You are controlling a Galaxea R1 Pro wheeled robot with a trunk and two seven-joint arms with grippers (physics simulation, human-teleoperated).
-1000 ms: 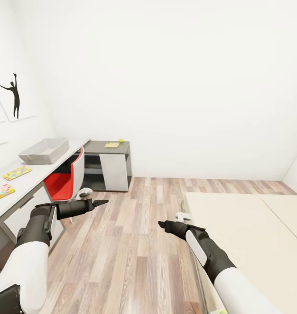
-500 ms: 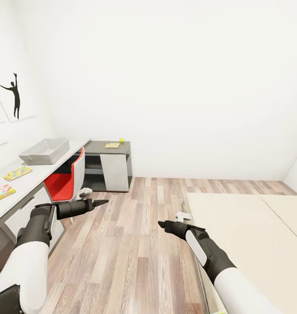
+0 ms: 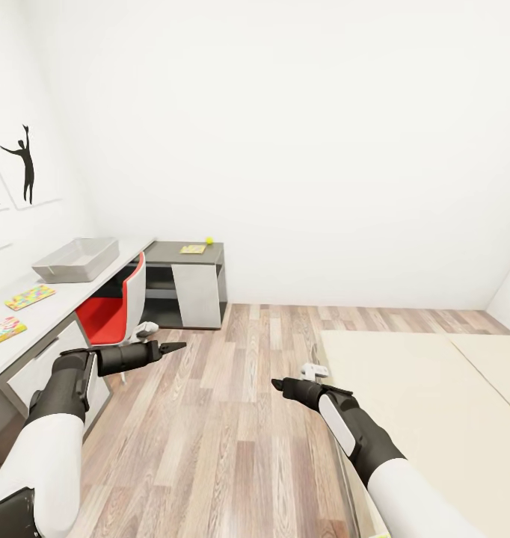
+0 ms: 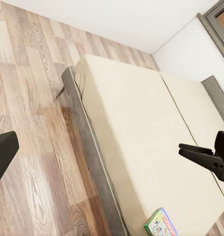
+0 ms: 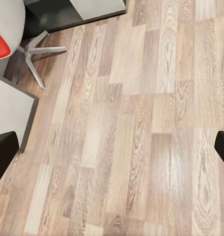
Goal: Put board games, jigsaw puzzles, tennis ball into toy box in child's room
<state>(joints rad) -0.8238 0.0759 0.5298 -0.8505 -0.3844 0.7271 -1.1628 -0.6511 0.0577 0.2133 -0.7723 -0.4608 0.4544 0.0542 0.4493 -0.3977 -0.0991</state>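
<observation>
The light grey toy box (image 3: 75, 259) sits on the pale table (image 3: 60, 306) at the left. Closer to me on that top lie a multicolour jigsaw puzzle (image 3: 29, 296) and a red-green printed board game (image 3: 2, 329). On the lower dark grey section are a small yellow flat square (image 3: 193, 249) and the tennis ball (image 3: 209, 240). A green-blue board game (image 4: 160, 223) lies on the beige bed (image 4: 141, 137) near its edge. My left gripper (image 3: 173, 347) and right gripper (image 3: 277, 384) hang over the floor, both open and empty.
A red chair (image 3: 113, 306) with a white star base (image 5: 35, 54) stands at the table. Wood-plank floor (image 3: 232, 418) lies between table and bed. Black silhouette pictures (image 3: 23, 164) hang on the left wall. The bed's grey frame (image 4: 87, 142) runs along the floor.
</observation>
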